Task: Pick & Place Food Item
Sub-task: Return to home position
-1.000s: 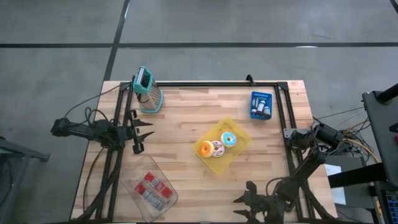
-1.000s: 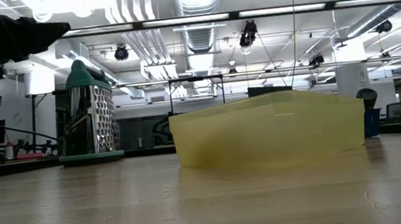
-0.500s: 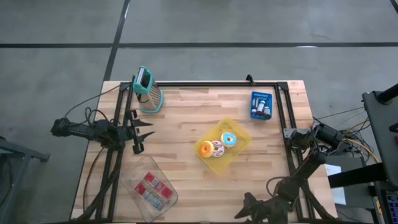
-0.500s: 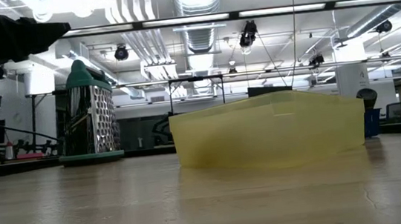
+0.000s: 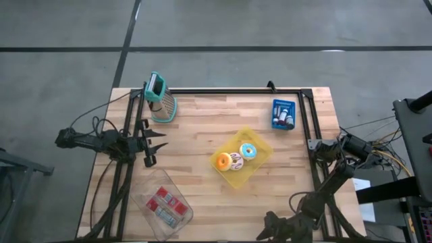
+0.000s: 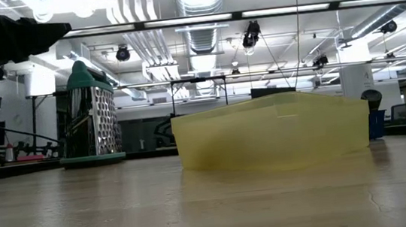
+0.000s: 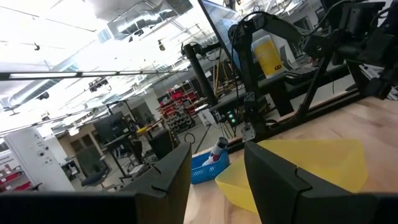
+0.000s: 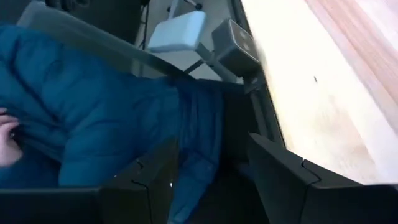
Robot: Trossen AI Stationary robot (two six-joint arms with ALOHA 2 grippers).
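Observation:
A yellow tray (image 5: 260, 162) sits at mid-table, holding an orange donut (image 5: 223, 161), a sprinkled donut (image 5: 235, 160) and a blue donut (image 5: 248, 151). The tray also shows in the low view (image 6: 273, 132) and the left wrist view (image 7: 305, 165). My left gripper (image 5: 159, 144) is open and empty at the table's left side, pointing toward the tray. My right gripper (image 5: 268, 228) is open and empty at the table's near edge, right of centre.
A clear bin (image 5: 164, 206) with red packets stands at the near left. A teal grater (image 5: 160, 100) stands at the far left. A blue basket (image 5: 283, 113) stands at the far right. A person in a blue jacket (image 8: 93, 124) is beyond the table's edge.
My right gripper has drawn back a little toward the table's near edge. Its fingers stay open.

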